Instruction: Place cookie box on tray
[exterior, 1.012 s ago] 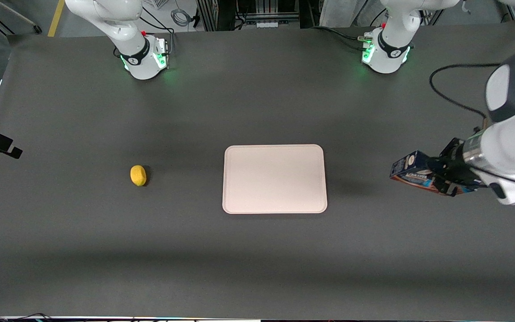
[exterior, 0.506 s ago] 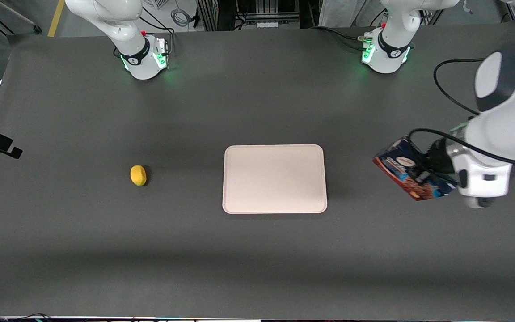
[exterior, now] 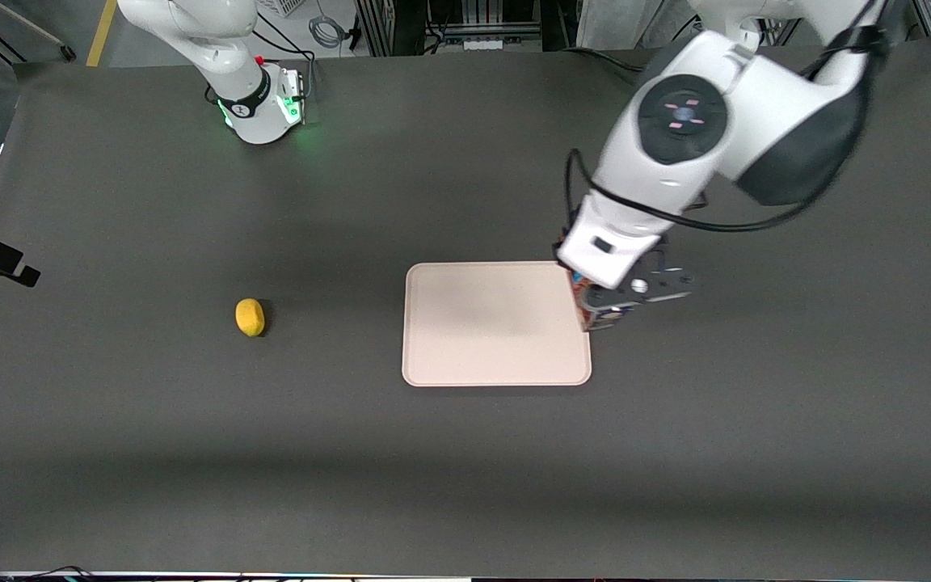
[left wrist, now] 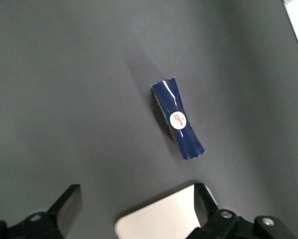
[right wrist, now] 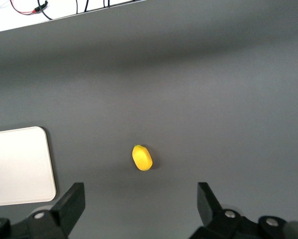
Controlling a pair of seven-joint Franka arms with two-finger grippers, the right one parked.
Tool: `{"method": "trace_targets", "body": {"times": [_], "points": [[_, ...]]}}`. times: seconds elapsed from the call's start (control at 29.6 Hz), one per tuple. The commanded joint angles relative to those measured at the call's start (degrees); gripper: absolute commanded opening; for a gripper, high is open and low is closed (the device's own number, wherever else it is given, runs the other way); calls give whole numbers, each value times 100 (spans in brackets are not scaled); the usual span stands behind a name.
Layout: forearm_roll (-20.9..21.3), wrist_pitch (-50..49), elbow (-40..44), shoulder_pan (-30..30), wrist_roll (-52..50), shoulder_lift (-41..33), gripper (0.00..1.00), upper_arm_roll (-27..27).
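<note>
My left gripper hangs high over the tray's edge toward the working arm's end. A red-orange and blue bit of the cookie box shows just under the wrist there. In the left wrist view the dark blue cookie box, with its round white logo up, lies flat on the dark table. It is apart from my gripper, which is open. The fingers stand wide apart with nothing between them. A rounded corner of the cream tray shows between them.
A small yellow rounded lump lies on the table toward the parked arm's end, well away from the tray. The right wrist view shows the same yellow lump and the tray's corner.
The left arm has swung from the working arm's end of the table to the tray's edge, rising toward the camera. The cookie box came along with it.
</note>
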Motion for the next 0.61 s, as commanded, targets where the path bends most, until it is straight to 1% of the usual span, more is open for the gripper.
{"method": "trace_targets", "body": {"times": [0.0,0.1,0.13,0.3,0.44,0.57], "points": [[159,-314,-214,-126,165,-539,100,323],[466,-314,-451,-117,410,-856,100,359],[493,-323,-504,-109,515,-926,100,402],[450,-385,-654,-100,788,-1111,100,710],[450,-306,-1014,-100,1017,-1410,100,903],[415,-349,-1199,-91,1018,-1612,100,930]]}}
